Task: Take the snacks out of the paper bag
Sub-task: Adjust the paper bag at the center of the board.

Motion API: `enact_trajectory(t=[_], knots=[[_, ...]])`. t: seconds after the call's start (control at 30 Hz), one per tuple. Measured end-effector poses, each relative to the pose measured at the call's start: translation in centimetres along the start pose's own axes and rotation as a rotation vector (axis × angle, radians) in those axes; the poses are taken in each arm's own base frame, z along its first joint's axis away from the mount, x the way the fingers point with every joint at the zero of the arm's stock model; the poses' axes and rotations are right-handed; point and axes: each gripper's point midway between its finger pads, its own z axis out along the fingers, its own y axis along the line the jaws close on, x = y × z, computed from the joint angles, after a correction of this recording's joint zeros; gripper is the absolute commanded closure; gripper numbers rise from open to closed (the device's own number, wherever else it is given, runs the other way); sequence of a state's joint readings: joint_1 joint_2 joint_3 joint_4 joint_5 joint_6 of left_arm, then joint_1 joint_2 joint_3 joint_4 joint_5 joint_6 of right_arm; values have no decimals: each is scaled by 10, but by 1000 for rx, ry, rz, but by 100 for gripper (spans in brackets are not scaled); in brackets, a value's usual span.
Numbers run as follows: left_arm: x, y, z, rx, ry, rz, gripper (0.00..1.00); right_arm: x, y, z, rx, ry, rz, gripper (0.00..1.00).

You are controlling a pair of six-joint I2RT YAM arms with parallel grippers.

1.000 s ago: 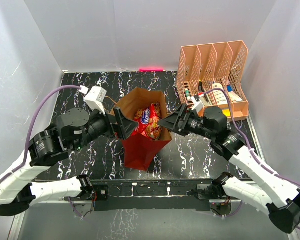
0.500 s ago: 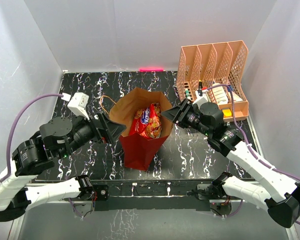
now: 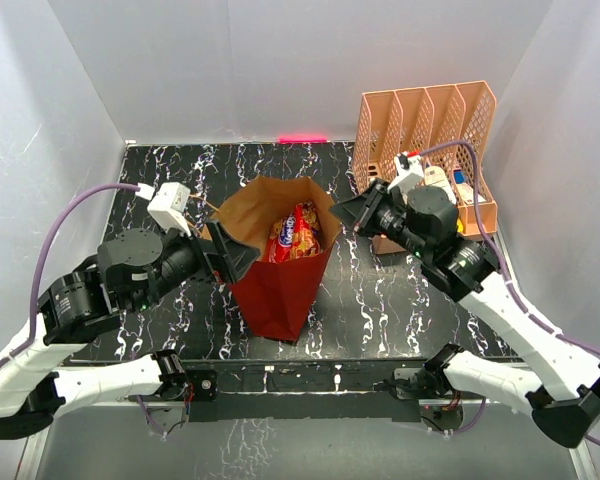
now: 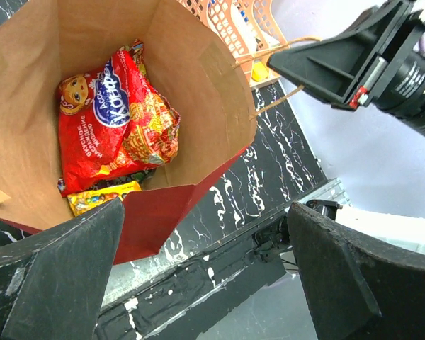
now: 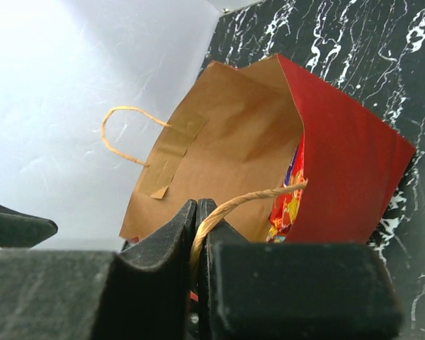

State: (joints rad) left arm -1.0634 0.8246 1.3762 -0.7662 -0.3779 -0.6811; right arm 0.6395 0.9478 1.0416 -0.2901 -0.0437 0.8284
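Note:
The paper bag (image 3: 278,290), dark red outside and brown inside, stands open mid-table between both arms. A large red crinkly snack bag (image 3: 295,232) leans inside it, seen also in the left wrist view (image 4: 113,120) with a yellow packet (image 4: 103,198) beneath it. My right gripper (image 3: 338,215) is at the bag's right rim. It is shut on the near cord handle (image 5: 248,200), the cord pinched between the right gripper's (image 5: 197,212) fingers. The far handle (image 5: 117,134) hangs free. My left gripper (image 3: 225,255) is open at the bag's left rim, with nothing between the left gripper's (image 4: 205,212) fingers.
A peach mesh file rack (image 3: 430,150) with pens and small items stands at the back right, just behind my right arm. White walls enclose the black marbled table (image 3: 400,290) on three sides. The table's front edge (image 4: 219,262) runs close below the bag.
My right gripper has shut on the bag's cord handle and risen, pulling that rim. The left arm pulled back, then returned to the left rim, still open.

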Motion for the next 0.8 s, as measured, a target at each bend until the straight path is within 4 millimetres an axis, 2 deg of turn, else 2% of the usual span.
enact_trajectory(t=[0.2, 0.37, 0.47, 0.53, 0.67, 0.8], knots=[[-3, -2, -1, 3, -3, -12, 2, -25, 10, 31, 6, 57, -134, 93], [-10, -6, -6, 17, -20, -29, 2, -60, -8, 56, -41, 124, -181, 93], [-11, -5, -10, 20, -25, -37, 2, -67, -17, 66, -102, 200, -200, 93], [-11, -3, -13, 20, -25, -42, 2, -60, -15, 70, -166, 266, -214, 93], [-14, -2, -17, 24, -37, -53, 2, -27, 7, 63, -306, 400, -242, 92], [-13, -2, -15, 20, -35, -51, 2, 19, 53, 53, -449, 505, -291, 92]])
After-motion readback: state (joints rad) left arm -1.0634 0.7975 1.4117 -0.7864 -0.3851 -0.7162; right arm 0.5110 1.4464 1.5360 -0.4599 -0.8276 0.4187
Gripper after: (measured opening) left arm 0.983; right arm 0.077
